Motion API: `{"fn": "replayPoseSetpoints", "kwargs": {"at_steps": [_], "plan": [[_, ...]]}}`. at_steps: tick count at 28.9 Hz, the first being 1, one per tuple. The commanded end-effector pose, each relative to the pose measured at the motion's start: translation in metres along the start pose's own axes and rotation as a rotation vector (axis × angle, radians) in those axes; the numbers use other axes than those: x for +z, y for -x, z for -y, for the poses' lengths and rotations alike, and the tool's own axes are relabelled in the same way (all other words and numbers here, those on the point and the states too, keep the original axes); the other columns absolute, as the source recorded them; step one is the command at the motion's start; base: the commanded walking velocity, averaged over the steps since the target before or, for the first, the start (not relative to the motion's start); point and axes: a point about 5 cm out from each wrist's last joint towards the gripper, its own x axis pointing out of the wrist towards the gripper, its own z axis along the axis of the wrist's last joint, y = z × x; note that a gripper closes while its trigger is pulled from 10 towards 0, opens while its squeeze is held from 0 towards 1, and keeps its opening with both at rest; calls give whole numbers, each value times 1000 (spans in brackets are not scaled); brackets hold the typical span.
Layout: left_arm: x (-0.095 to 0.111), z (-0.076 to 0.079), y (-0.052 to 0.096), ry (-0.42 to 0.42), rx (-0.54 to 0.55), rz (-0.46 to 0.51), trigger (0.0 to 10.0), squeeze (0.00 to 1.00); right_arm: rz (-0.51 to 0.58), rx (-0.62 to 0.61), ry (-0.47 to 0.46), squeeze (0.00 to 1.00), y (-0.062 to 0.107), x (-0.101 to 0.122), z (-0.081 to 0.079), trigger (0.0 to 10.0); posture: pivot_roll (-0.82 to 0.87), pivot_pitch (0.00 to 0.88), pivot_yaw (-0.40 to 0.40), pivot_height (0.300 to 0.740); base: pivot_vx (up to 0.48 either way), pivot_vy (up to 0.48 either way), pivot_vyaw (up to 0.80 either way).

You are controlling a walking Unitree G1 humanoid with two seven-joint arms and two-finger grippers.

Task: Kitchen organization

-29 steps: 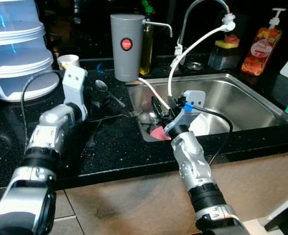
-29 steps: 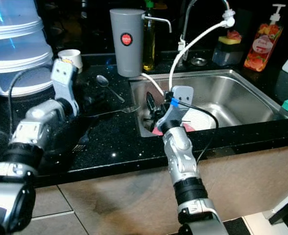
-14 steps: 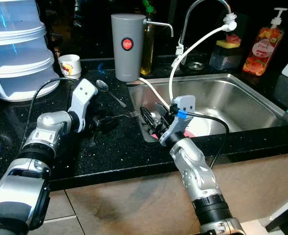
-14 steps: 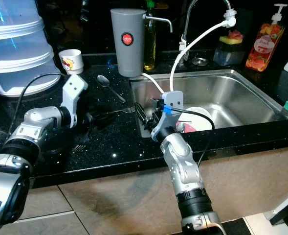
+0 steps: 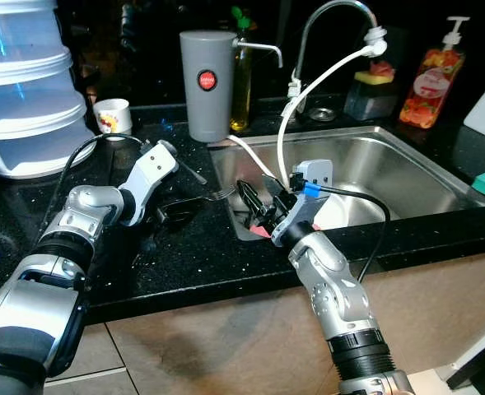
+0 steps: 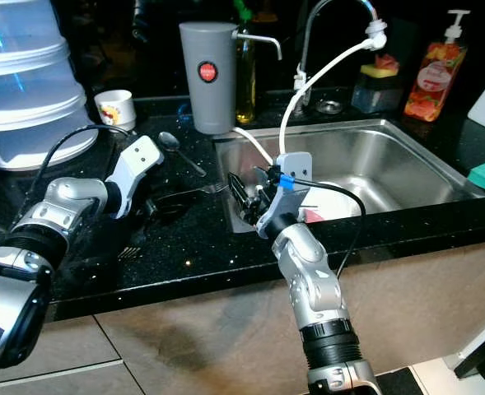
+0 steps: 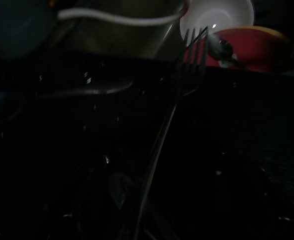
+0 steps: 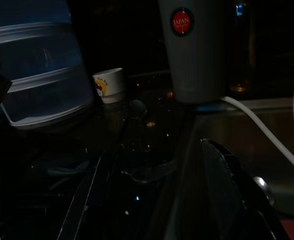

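Two forks (image 5: 194, 198), one spoon (image 6: 179, 150), one cup (image 5: 111, 116).

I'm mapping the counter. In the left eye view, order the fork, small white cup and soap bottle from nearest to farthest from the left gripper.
1. Fork, beside the left gripper.
2. Small white cup, back of the counter.
3. Soap bottle, behind the sink's far corner.

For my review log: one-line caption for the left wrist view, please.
Dim view along the dark countertop: a fork points its tines toward the sink, where a white bowl sits beside something red.
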Motion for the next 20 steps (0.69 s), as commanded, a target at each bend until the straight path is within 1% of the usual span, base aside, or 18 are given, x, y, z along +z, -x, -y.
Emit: {"fn": "replayPoseSetpoints", "kwargs": {"at_steps": [1, 4, 5, 6, 7, 8, 9, 16, 17, 18, 19, 20], "plan": [[-42, 6, 6, 108, -14, -196, 10000, 0, -3, 0, -16, 0, 1, 1, 0, 10000, 45, 64, 31, 740, 0, 0, 0], [-42, 6, 6, 119, -17, -192, 10000, 0, -3, -1, -17, 0, 1, 1, 0, 10000, 45, 64, 31, 740, 0, 0, 0], [-42, 5, 7, 118, -18, -194, 6863, 0, -5, -1, -17, 0, 1, 2, 0, 10000, 45, 65, 29, 740, 0, 0, 0], [-42, 5, 7, 116, -19, -196, 6863, 0, -6, -1, -17, 0, 1, 2, 1, 10000, 45, 65, 29, 740, 0, 0, 0], [-42, 4, 8, 119, -15, -199, 1098, 0, -8, -1, -17, 0, 1, 2, 1, 10000, 44, 65, 28, 740, 0, 0, 0], [-42, 4, 8, 119, -15, -199, 1098, 0, -8, -1, -17, 0, 1, 2, 1, 10000, 44, 65, 28, 740, 0, 0, 0], [-43, 4, 8, 124, -11, -201, 0, 0, -9, 0, -16, 0, 0, 3, 1, 10000, 44, 65, 28, 740, 0, 0, 0], [-39, 2, 7, 121, 10, -168, 0, 0, -12, 0, -17, 0, 0, 3, 1, 10000, 44, 66, 26, 740, 0, 0, 0], [-36, 1, 7, 129, 11, -141, 0, 0, -12, -2, -17, 0, 0, 4, 1, 10000, 43, 66, 25, 740, 0, 0, 0], [-36, 1, 7, 129, 11, -141, 0, 0, -12, -2, -17, 0, 0, 4, 1, 10000, 43, 66, 25, 740, 0, 0, 0], [-32, 0, 7, 136, 13, -111, 0, 0, -12, -5, -19, 0, 0, 4, 1, 10000, 43, 66, 25, 740, 0, 0, 0], [-32, 0, 7, 136, 13, -111, 0, 0, -12, -5, -19, 0, 0, 4, 1, 10000, 43, 66, 25, 740, 0, 0, 0]]}}
